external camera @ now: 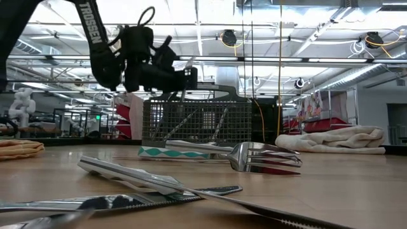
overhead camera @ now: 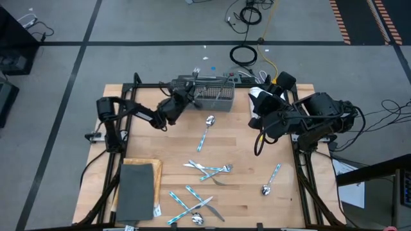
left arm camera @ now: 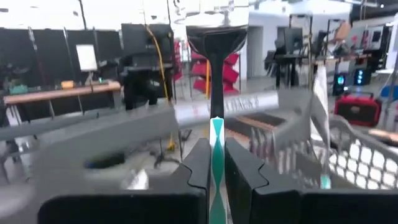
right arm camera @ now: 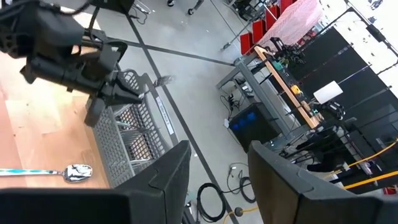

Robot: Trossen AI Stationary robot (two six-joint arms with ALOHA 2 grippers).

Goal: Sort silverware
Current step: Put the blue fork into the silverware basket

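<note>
High view: your left gripper [overhead camera: 192, 92], above the grey mesh basket [overhead camera: 215, 96], pinches a blue-and-white patterned utensil handle [left arm camera: 216, 163]; right gripper [overhead camera: 257, 119] beside the basket, fingers spread, empty.

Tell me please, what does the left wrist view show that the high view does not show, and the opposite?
Only the left wrist view shows the left gripper shut on a utensil with a blue-and-white handle, held upright between its fingers. Which kind of utensil it is, I cannot tell.

Only the high view shows the right gripper waiting at the table's right side, the loose silverware scattered on the wooden table, and a spoon lying alone below the basket.

Both show the grey mesh basket, with the left gripper beside it.
</note>
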